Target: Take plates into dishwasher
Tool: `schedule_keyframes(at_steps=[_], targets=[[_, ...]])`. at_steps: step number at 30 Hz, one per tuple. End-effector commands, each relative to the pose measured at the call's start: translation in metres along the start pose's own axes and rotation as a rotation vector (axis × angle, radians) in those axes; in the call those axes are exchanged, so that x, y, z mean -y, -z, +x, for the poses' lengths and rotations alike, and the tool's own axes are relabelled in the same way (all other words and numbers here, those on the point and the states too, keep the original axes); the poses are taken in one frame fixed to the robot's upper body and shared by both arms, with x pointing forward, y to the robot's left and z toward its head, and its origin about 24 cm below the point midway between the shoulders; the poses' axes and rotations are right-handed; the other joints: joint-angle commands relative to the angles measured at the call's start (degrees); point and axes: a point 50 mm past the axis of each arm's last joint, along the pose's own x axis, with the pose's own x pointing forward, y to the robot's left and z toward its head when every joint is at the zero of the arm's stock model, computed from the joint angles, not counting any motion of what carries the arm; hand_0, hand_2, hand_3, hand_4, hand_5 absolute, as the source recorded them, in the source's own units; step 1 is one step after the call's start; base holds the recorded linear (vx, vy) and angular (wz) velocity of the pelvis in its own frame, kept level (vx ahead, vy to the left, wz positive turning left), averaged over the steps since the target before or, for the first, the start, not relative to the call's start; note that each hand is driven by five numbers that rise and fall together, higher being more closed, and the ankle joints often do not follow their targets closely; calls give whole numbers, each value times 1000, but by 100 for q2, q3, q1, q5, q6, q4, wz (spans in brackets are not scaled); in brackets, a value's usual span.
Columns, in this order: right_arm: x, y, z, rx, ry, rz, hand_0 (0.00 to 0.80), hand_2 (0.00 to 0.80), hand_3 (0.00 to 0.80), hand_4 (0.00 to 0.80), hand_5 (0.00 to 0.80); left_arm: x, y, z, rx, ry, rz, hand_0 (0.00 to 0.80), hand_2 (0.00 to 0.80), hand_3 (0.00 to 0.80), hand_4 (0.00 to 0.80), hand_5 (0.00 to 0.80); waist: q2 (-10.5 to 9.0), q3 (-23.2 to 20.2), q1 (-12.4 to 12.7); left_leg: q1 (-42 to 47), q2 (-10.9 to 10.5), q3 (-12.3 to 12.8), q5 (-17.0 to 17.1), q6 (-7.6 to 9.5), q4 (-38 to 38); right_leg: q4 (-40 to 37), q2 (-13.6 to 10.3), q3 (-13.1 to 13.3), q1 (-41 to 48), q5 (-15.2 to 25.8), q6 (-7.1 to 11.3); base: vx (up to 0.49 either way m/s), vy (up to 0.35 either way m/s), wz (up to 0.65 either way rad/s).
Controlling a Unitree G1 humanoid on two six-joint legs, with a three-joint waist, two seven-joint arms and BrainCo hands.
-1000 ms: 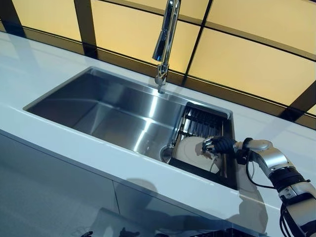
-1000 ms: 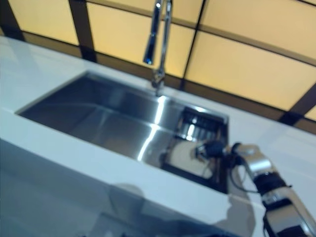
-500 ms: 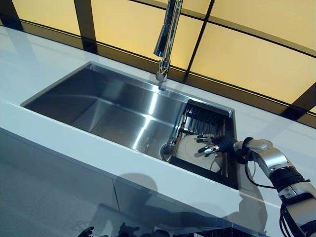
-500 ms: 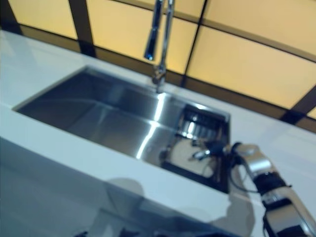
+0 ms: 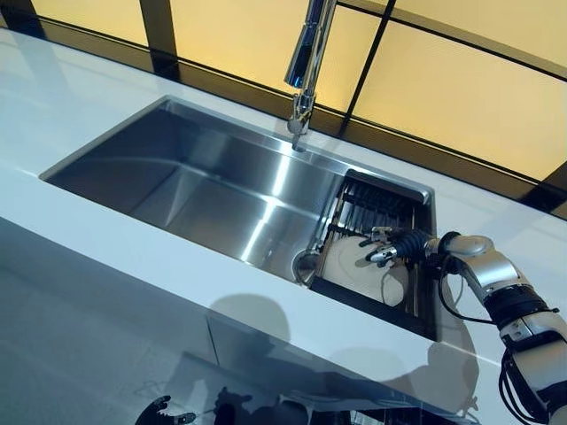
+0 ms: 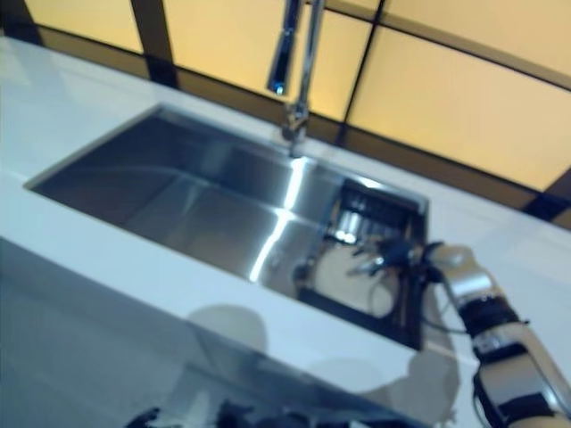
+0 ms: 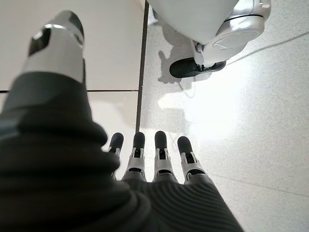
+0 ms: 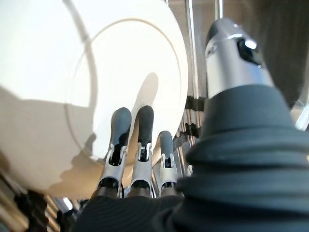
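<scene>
A white plate (image 5: 353, 266) lies tilted in a black wire rack (image 5: 381, 205) at the right end of the steel sink (image 5: 177, 177). My right hand (image 5: 400, 247) hovers over the plate's far right part, open, with its fingers (image 8: 140, 140) straight and close above the plate (image 8: 72, 82); I cannot tell whether they touch it. Nothing is held in it. My left hand (image 7: 154, 159) hangs low beside the cabinet, open, fingers pointing at the floor, with nothing in it.
A tall chrome faucet (image 5: 306, 62) rises behind the middle of the sink. A round drain (image 5: 306, 263) sits just left of the rack. White countertop (image 5: 124, 252) borders the sink in front, with yellow panels behind.
The right hand's fingers, curled at the plate's rim a second ago, have straightened and spread over the plate. The camera has shifted a little, so the whole sink sits differently.
</scene>
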Motion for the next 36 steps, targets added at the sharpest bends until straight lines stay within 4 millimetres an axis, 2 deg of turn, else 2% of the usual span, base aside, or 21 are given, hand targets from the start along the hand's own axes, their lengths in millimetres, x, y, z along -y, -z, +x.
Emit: schedule_keyframes(at_steps=[1, 7, 15, 25, 36], targets=[[35, -32, -22, -8, 176, -153, 0, 0, 0, 0, 0, 2, -13, 3, 40, 16, 71, 0, 0, 0, 0, 0, -24, -65, 162, -302, -99, 64, -407, 161, 461, 710, -356, -19, -377, 196, 547, 0, 0, 0], [61, -51, -39, -9, 391, -162, 0, 0, 0, 0, 0, 2, -12, 2, 40, 13, 59, 0, 0, 0, 0, 0, -10, -5, 196, -347, -85, 46, -402, 150, 498, 716, -337, -41, -389, 192, 524, 5, -5, 4], [75, -72, -56, 18, 490, -214, 0, 0, 0, 0, 0, 5, -6, 1, 28, 15, 41, 0, 0, 0, 0, 0, 36, 9, 187, -346, -92, 29, -397, 141, 532, 766, -362, -65, -366, 147, 486, 6, 19, 1], [82, -72, -68, -4, 499, -217, 0, 0, 0, 0, 0, 7, 2, -1, 6, 19, 45, 0, 0, 0, 0, 0, -7, -122, 172, -225, -92, 31, -418, 125, 521, 779, -388, -94, -256, 109, 474, 52, 8, 1], [72, -59, -53, -64, 385, -215, 0, 0, 0, 0, 0, 4, -3, 0, 10, 18, 53, 0, 0, 0, 0, 0, 6, 29, 217, -285, -76, -1, -406, 126, 605, 845, -393, -79, -296, 119, 459, 9, -2, 0]])
